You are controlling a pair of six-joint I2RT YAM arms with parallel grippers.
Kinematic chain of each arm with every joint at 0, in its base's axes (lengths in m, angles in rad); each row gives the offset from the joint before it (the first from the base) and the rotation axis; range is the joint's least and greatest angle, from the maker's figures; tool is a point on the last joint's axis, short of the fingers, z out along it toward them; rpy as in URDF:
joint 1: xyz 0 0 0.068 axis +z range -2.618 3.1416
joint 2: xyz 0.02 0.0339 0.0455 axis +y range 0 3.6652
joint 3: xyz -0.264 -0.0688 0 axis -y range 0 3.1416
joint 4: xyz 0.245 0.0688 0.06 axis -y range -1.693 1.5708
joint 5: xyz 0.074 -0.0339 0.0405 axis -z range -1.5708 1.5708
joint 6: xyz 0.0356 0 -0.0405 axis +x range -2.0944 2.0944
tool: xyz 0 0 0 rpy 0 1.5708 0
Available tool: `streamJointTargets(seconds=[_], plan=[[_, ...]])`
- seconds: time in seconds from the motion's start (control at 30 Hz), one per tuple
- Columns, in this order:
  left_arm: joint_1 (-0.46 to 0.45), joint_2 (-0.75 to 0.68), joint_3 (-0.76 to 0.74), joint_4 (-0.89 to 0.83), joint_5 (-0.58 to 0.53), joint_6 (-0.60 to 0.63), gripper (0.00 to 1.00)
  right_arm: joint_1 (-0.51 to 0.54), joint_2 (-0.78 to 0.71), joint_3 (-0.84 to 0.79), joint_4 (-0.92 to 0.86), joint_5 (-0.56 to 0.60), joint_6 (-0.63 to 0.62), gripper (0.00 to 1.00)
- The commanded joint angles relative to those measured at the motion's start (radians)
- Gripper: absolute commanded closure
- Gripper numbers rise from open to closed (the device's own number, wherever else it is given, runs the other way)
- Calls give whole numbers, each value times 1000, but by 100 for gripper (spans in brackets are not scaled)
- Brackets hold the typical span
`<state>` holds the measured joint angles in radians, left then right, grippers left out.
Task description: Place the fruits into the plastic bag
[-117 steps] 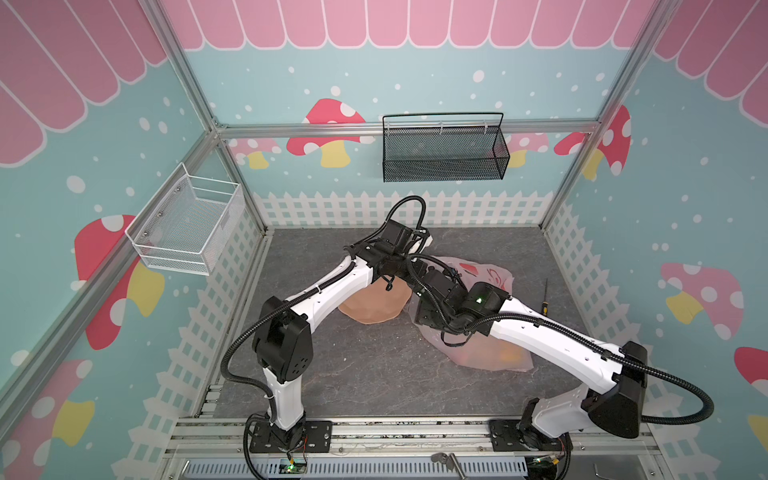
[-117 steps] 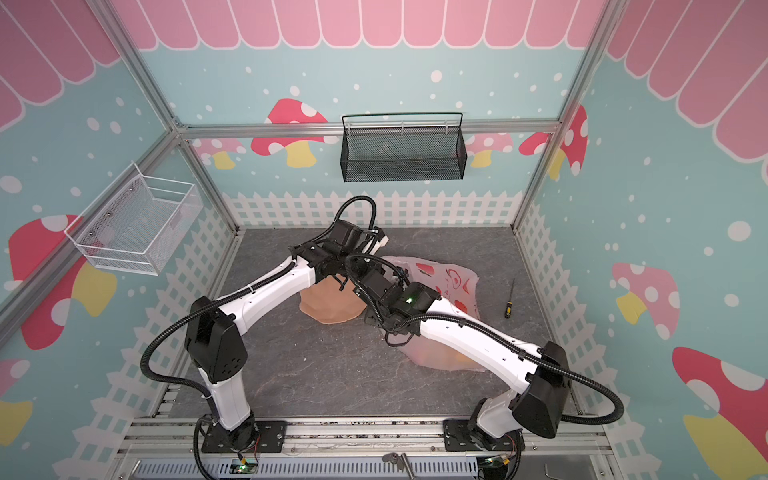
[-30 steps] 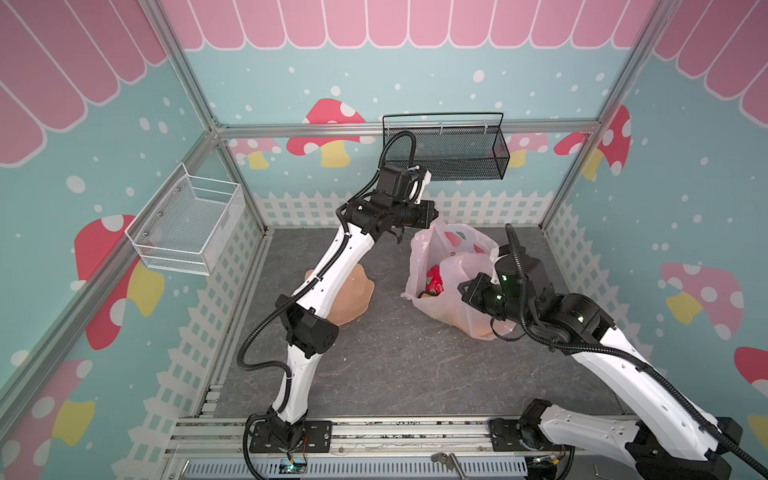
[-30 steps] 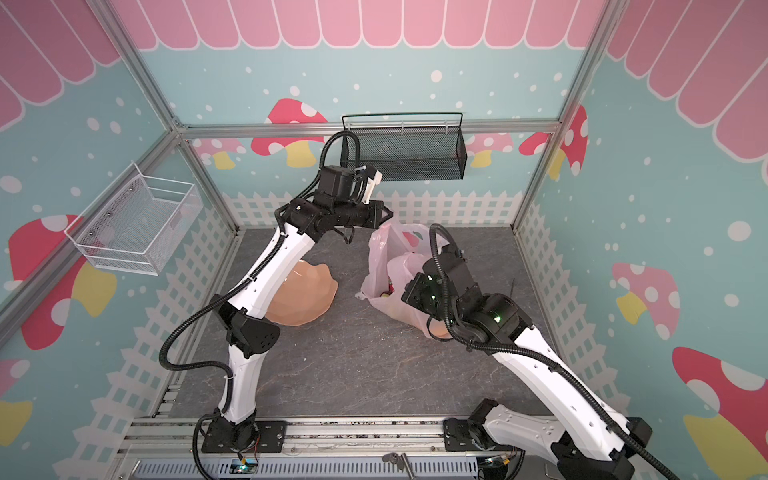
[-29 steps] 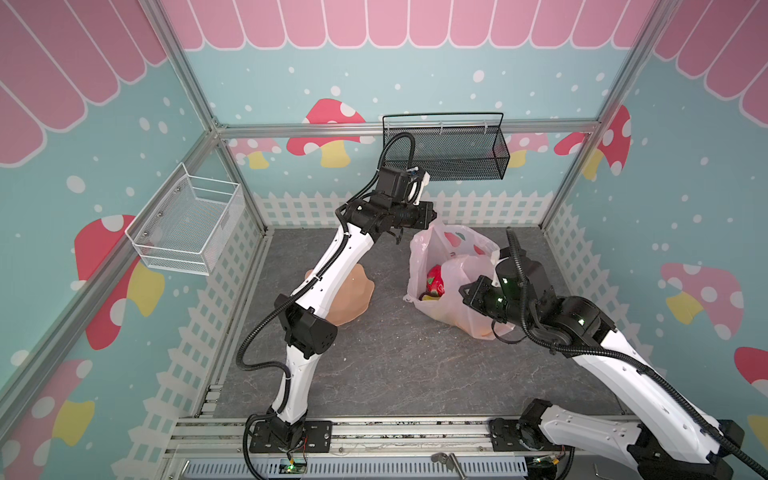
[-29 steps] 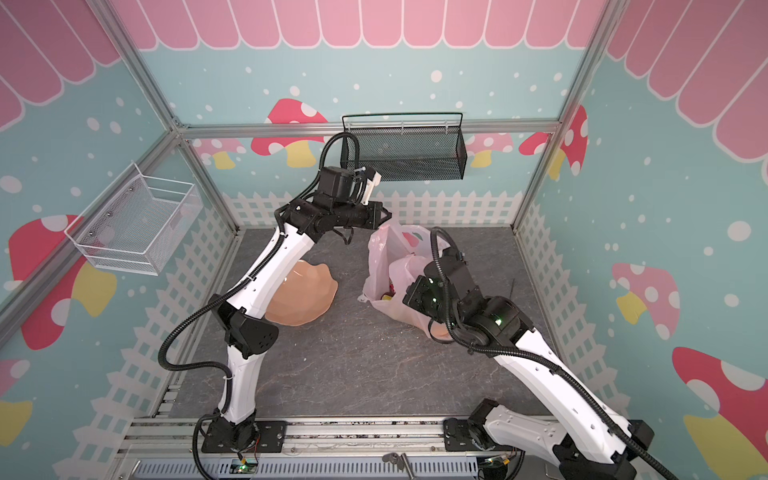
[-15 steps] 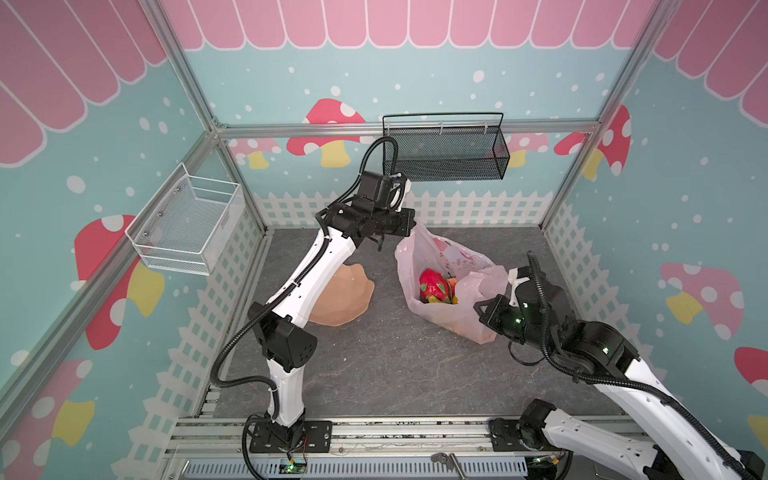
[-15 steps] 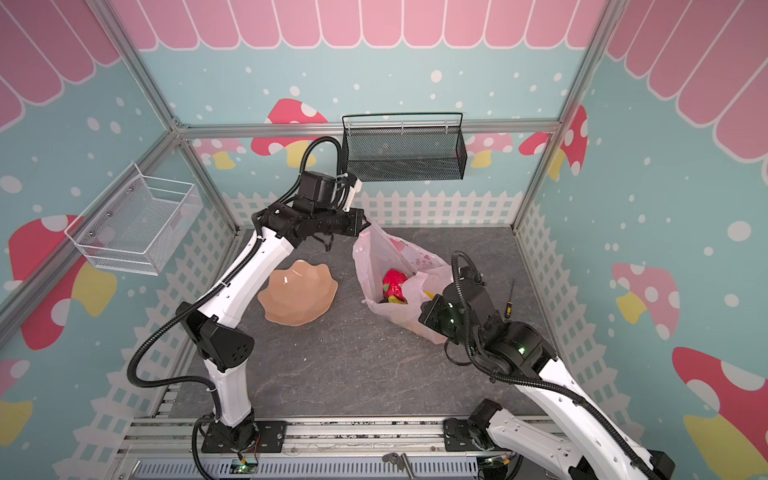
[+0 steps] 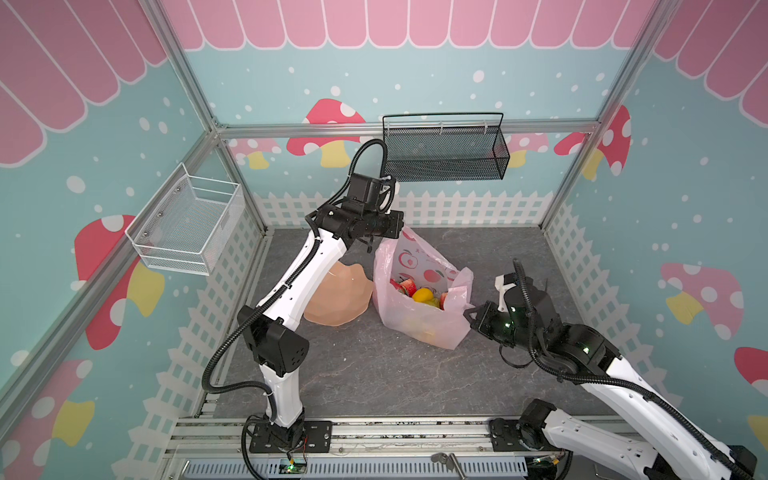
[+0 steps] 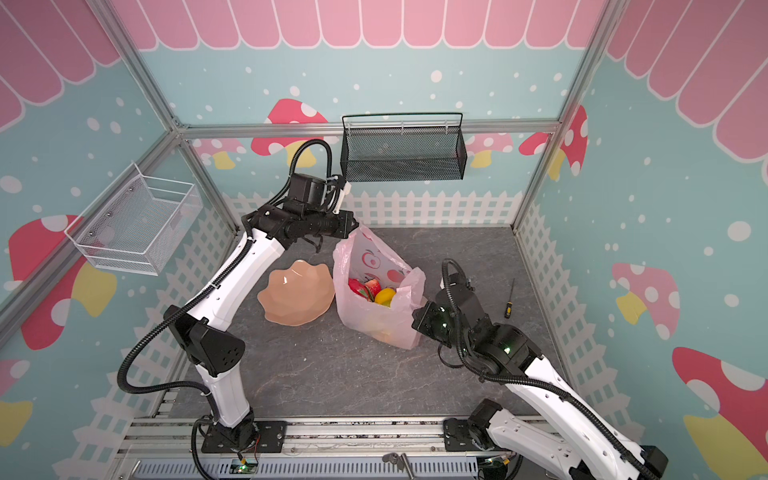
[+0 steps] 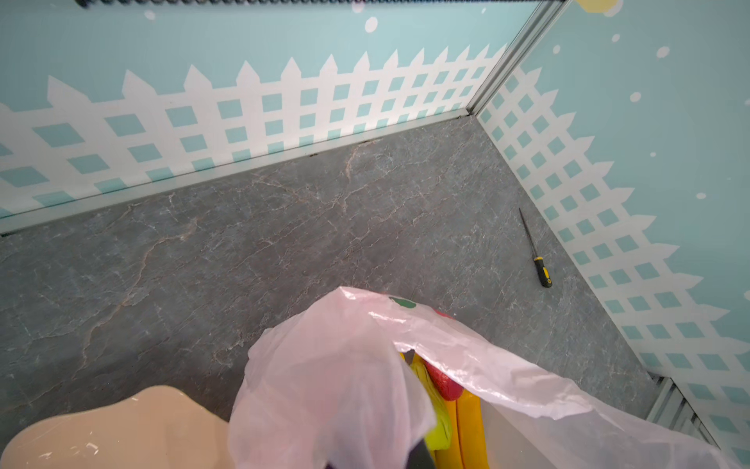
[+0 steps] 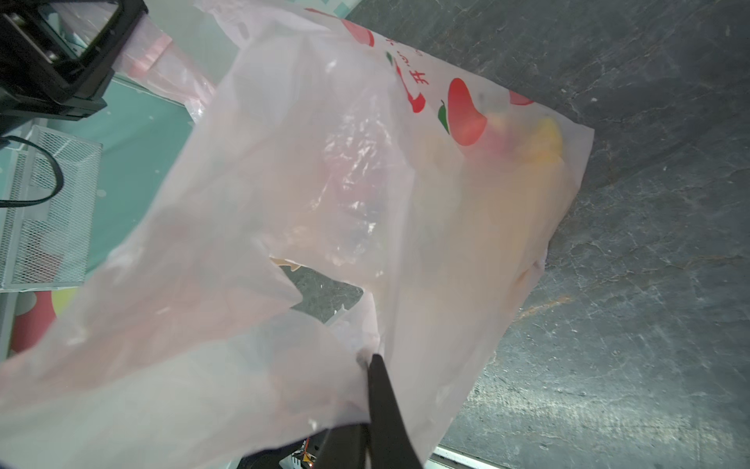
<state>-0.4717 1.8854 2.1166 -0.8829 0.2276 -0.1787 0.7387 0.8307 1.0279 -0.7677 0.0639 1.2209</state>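
- grey stone floor point(image 9: 365, 374) holds the plastic bag point(image 9: 419, 328) in the middle, with the tan dish point(image 9: 345, 299) at its 9 o'clock.
- fruits point(image 9: 422, 294) sit inside the bag.
- left gripper point(image 9: 398, 234) pinches the bag's rim at 11 o'clock, and right gripper point(image 9: 468, 318) pinches it at 3 o'clock.
- bag looks thin, floppy and slippery; best held by its rim or handles.

Left fingers point(image 10: 352, 226) and right fingers point(image 10: 416, 318) pinch the plastic bag point(image 10: 374, 326) holding fruits point(image 10: 376, 293).
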Motion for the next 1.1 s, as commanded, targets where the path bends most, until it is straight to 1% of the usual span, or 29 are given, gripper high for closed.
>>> streamJointTargets(seconds=[0.0,0.1,0.13,0.17,0.2,0.23,0.3,0.33,0.4,0.43,0.5,0.63,0.7,0.73,0.9,0.97,1.07], plan=[[4,-70,-36,28,-3,17,100,-5,-41,-21,15,14,32,100],[4,-113,-76,68,26,6,94,-5,-34,-19,22,1,20,95],[4,-134,-93,83,37,0,90,-5,-28,-14,24,-3,14,93],[4,-148,-109,96,47,-4,84,-5,-23,-8,31,-7,8,90],[4,-168,-129,109,56,-11,74,-5,-14,0,36,-14,-1,85],[4,-188,-151,121,62,-16,64,-6,-4,11,39,-16,-8,78],[4,-226,-190,139,66,-24,46,-5,7,31,45,-27,-24,66],[4,-247,-209,144,63,-29,39,-5,11,44,45,-30,-33,60],[5,-286,-246,153,61,-39,30,-6,10,67,32,-26,-45,49],[5,-308,-264,155,57,-39,27,-6,8,82,10,-13,-43,43],[8,-347,-297,157,38,-40,25,-5,0,106,-35,17,-38,34],[38,-428,-365,162,-15,-58,20,-6,-20,146,-101,73,-42,24],[57,-467,-396,168,-46,-83,17,-6,-16,181,-135,100,-53,19],[97,-489,-413,173,-59,-97,13,-6,-10,204,-153,116,-63,18],[195,-556,-465,189,-88,-126,1,-7,52,346,-240,197,-141,7],[229,-571,-481,190,-91,-127,1,-13,84,407,-274,234,-177,2],[276,-590,-514,193,-90,-120,1,-56,147,492,-299,245,-264,2]])
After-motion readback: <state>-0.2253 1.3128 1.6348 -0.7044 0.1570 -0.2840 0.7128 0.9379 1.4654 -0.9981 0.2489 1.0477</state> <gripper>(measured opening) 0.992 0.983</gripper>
